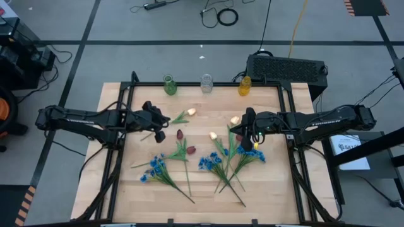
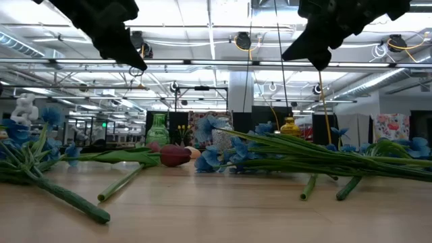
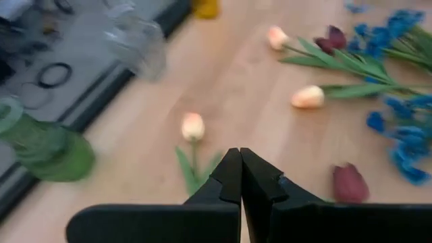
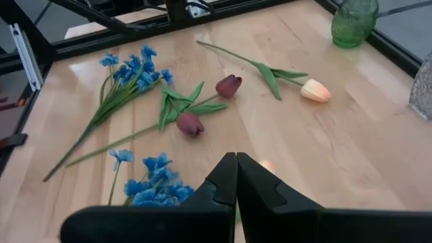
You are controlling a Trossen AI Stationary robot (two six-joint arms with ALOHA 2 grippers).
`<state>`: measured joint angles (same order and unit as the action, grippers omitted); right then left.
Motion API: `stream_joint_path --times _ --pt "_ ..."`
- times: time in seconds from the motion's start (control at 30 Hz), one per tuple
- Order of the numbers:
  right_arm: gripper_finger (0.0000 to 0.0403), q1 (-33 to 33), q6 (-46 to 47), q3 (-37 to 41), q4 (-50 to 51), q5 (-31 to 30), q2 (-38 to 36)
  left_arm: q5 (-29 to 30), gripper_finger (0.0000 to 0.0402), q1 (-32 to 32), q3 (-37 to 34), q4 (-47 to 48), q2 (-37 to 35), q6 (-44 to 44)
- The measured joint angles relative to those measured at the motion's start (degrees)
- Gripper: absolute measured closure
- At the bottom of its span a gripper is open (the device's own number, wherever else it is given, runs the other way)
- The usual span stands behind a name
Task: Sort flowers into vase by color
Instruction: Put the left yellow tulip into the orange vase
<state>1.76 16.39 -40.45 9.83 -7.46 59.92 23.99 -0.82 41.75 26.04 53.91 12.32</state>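
Note:
The flowers lie flat and loose on the wooden table (image 1: 126, 189): cream-yellow tulips (image 1: 191, 111) (image 1: 213, 135) (image 1: 235, 119), dark red tulips (image 1: 179, 134) (image 1: 190, 150), and blue bunches (image 1: 154, 169) (image 1: 211, 162) (image 1: 249, 153). A green vase (image 1: 169, 85), a clear vase (image 1: 206, 82) and a yellow vase (image 1: 245, 86) stand along the far edge. My left gripper (image 3: 239, 154) hangs shut and empty above the table's left middle, over a cream tulip (image 3: 193, 126). My right gripper (image 4: 236, 156) hangs shut and empty above the right middle, over a blue bunch (image 4: 152, 185).
A black metal frame (image 1: 120, 157) runs along the table's edges. Bare wood lies at the near edge and between the vases and the flowers. In the low view both grippers (image 2: 138, 65) (image 2: 318, 64) hang well above the stems.

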Motion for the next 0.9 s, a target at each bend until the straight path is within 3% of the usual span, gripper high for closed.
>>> stream_joint_path --times 0.57,0.9 --pt "0.0403 0.0 -5.4 0.0 -2.2 0.0 0.0 3.0 0.0400 6.5 0.5 1.3 0.2 -2.0" --pt "0.0403 0.0 -6.1 0.0 -1.9 0.0 0.0 -1.6 0.0383 6.8 -1.1 3.4 1.7 3.7"
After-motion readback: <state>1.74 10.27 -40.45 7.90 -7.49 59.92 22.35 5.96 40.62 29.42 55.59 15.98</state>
